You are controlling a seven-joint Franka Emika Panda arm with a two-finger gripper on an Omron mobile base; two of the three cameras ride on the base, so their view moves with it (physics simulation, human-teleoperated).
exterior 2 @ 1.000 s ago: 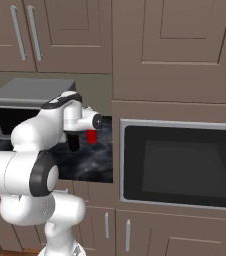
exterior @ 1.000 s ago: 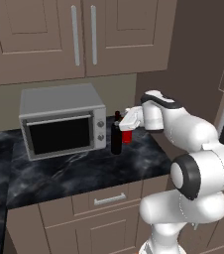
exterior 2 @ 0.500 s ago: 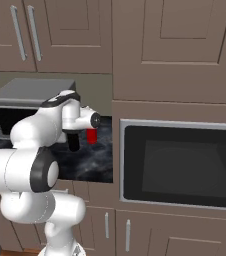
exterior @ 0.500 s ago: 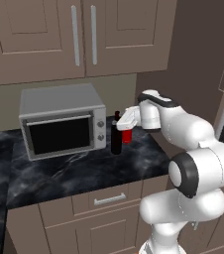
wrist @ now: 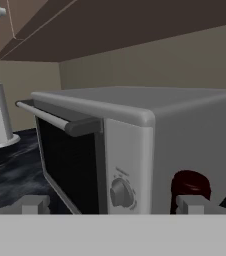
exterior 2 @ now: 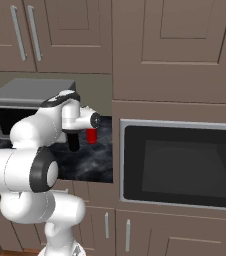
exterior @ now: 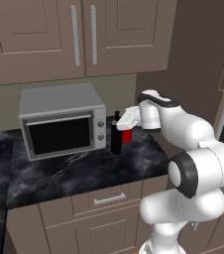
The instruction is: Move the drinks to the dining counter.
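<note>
Right beside the toaster oven (exterior: 63,125) stands the wine bottle (exterior: 116,136).

The arm reaches forward, claw (exterior: 122,122) level with jaws spread wide.

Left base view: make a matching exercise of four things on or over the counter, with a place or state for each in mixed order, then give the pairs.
1. toaster oven
2. dark bottle
3. red bottle
4. gripper

A. open, above the bottles
B. just right of the oven's knobs
C. at the back of the counter, door shut
D. partly hidden behind the dark bottle and gripper

Pairs: 1-C, 2-B, 3-D, 4-A
</note>
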